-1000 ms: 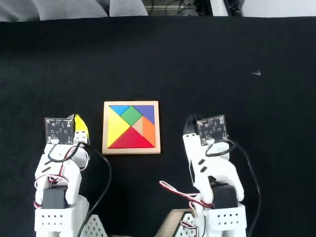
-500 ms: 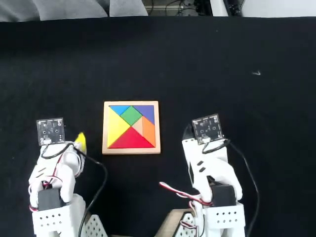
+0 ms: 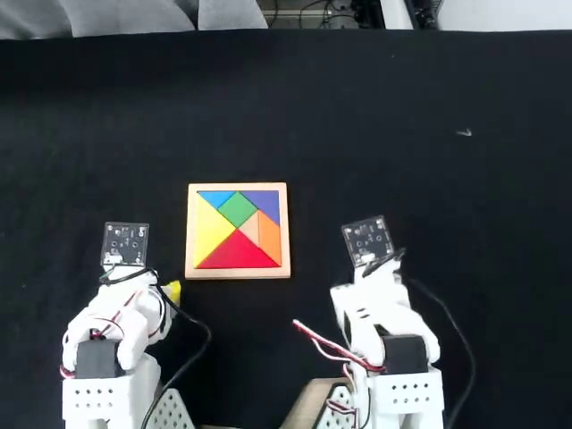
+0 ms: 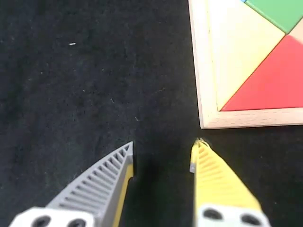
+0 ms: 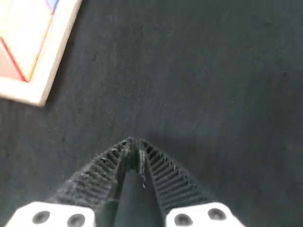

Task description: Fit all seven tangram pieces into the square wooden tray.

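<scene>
All seven pieces (image 3: 238, 252) lay flush inside the tray (image 3: 238, 273) on the black surface (image 3: 429, 179); I judged the task complete. Left jaws: released, empty, tips just off the tray's arm-side left corner. Right jaws: clenched on nothing, well apart from the tray's arm-side right corner. Risk noted: any sweep of the left arm (image 3: 116, 313) toward the tray could clip the rim with the yellow tip, shove the tray and jolt pieces out.

Black tablecloth (image 3: 402, 107), grey fabric (image 3: 134, 16) and cables (image 3: 353, 13) behind.
</scene>
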You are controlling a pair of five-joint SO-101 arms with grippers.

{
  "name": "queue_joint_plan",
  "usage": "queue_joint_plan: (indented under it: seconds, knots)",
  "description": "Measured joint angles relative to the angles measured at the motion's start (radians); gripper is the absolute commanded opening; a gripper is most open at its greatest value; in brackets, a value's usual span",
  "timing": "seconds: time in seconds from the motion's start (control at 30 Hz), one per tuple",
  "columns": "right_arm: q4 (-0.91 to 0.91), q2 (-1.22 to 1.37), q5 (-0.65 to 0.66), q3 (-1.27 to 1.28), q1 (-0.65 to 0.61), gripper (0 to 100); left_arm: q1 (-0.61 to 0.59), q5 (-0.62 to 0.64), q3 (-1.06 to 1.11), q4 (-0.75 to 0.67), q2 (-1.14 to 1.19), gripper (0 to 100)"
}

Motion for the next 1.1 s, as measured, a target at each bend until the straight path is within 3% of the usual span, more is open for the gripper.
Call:
queue_joint_plan:
  seconds: [0.07,0.13,0.23,1.1]
  knots:
    - [0.012,0.000,0.000,0.000,0.000,1.1,-0.031,0.002,0.000,0.000,0.000,2]
    - [0.018,0.000,0.000,0.000,0.000,1.1,-0.035,0.002,0.000,0.000,0.000,6]
    - [0.018,0.000,0.002,0.000,0.000,1.1,-0.046,0.000,0.000,0.000,0.000,2]
    - [0.018,0.000,0.002,0.000,0.000,1.2,-0.049,0.000,0.000,0.000,0.000,3]
